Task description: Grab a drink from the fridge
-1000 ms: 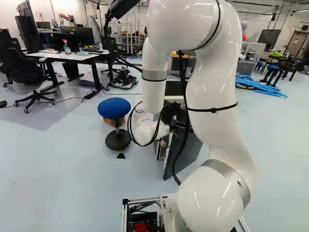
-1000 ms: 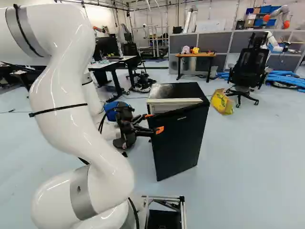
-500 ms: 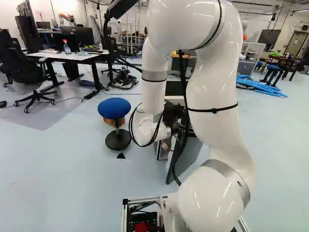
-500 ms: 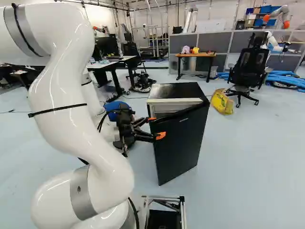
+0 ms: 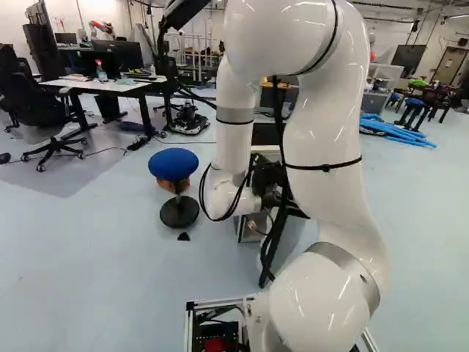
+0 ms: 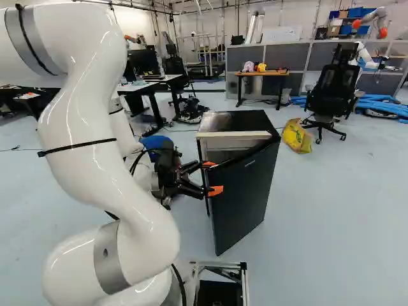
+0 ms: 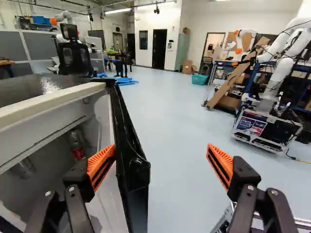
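The gripper (image 6: 212, 178) stands open at the free edge of the fridge door in the right base view. In the wrist view, the gripper (image 7: 161, 150) has one finger on the door's inner side, against or very near it; the other is well clear beyond the outer side. The black door (image 6: 245, 203) hangs partly open on the black fridge (image 6: 233, 118). Past the inner finger, the white interior shows a bottle or can with red on it (image 7: 77, 151) and a clear container (image 7: 24, 168), both partly hidden. Nothing is gripped.
A blue stool (image 5: 174, 164) stands left of the fridge in the left base view. A yellow bag (image 6: 297, 136) and an office chair (image 6: 331, 92) are behind the fridge to the right. Another robot (image 7: 272, 104) stands across the room in the wrist view.
The fridge door has swung wider, its free edge coming toward the base. The gripper has shifted along with it, fingers still apart. The base has stayed where it was.
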Tool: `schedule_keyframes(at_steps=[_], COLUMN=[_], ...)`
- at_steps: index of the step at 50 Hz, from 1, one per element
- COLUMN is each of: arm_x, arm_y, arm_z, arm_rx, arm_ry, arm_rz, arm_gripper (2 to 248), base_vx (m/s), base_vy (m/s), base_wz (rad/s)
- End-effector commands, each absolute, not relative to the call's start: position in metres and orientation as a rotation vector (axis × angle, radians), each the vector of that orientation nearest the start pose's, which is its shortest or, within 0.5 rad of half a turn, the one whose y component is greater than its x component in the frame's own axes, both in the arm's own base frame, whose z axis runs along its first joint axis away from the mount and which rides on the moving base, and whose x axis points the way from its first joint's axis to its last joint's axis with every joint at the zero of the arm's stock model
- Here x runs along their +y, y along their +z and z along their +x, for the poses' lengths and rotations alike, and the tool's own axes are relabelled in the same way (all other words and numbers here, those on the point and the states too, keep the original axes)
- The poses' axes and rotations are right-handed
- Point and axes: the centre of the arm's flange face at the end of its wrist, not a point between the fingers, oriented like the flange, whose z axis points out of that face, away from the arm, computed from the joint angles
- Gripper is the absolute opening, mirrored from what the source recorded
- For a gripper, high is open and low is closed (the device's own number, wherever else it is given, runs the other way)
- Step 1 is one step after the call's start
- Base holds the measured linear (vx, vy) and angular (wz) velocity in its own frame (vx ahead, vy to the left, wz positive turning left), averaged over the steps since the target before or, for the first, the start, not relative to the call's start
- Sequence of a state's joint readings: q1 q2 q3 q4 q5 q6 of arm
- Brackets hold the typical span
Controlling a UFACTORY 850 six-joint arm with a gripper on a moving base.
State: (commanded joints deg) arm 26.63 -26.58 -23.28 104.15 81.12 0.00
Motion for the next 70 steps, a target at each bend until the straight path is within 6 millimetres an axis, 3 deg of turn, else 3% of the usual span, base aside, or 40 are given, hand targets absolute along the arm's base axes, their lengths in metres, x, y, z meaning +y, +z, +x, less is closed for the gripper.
schedule_keyframes(at_steps=[35, 70], arm_x=[0.019, -0.038], arm_y=[0.267, 0.276], arm_z=[0.301, 0.340], arm_rx=[-1.391, -1.583], arm_ry=[1.060, 0.952], arm_rz=[1.313, 1.091], arm_gripper=[247, 247], base_vx=[0.000, 0.000], base_vy=[0.000, 0.000], base_wz=[0.000, 0.000])
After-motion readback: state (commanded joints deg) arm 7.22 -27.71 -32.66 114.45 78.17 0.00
